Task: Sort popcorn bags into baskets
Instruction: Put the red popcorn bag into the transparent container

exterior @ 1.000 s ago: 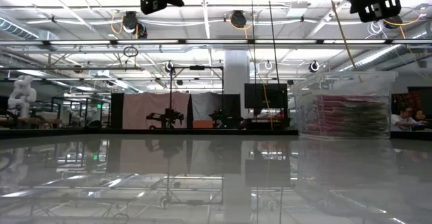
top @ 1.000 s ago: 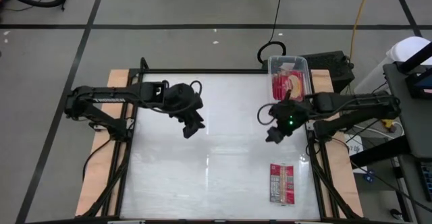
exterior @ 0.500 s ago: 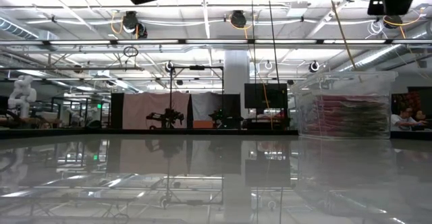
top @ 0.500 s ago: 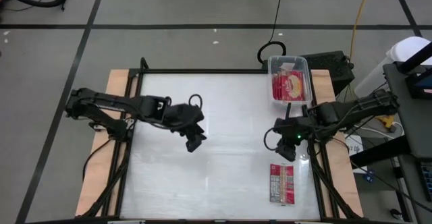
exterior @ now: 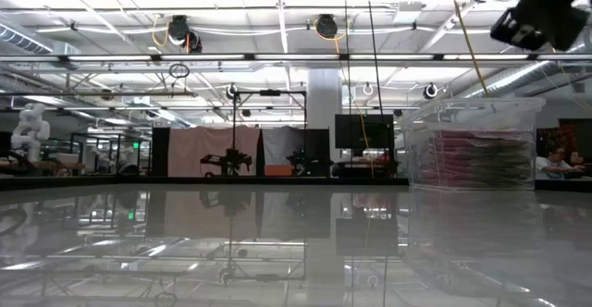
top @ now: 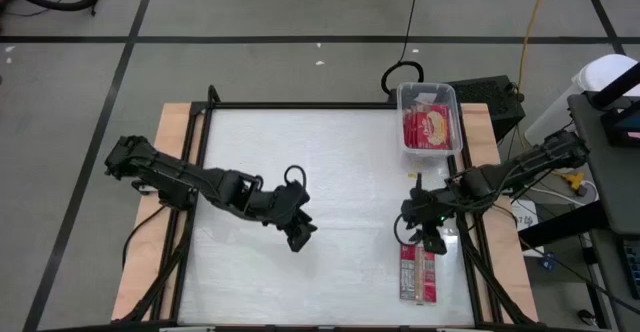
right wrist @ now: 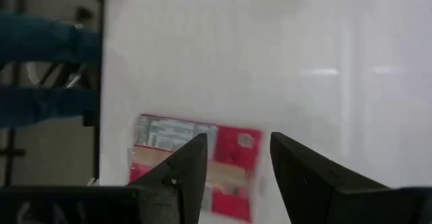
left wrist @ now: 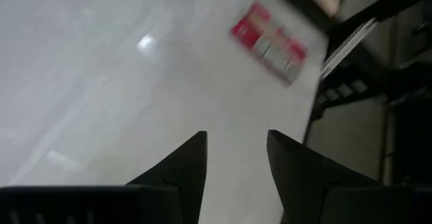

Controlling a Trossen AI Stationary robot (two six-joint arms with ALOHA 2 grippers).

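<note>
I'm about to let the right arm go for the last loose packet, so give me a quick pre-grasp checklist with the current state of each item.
1. Right gripper open: ok, fingers spread.
2. Right gripper positioned over the loose popcorn bag: ok, at the bag's end nearest the basket.
3. Bag flat on the table, nothing on it: ok.
4. Left gripper clear of the bag: ok, mid-table, open and empty.
5. Basket has room: cannot tell; packets already stacked high inside.
6. Gripper height above the bag: still well above it; exact distance: cannot tell.
</note>
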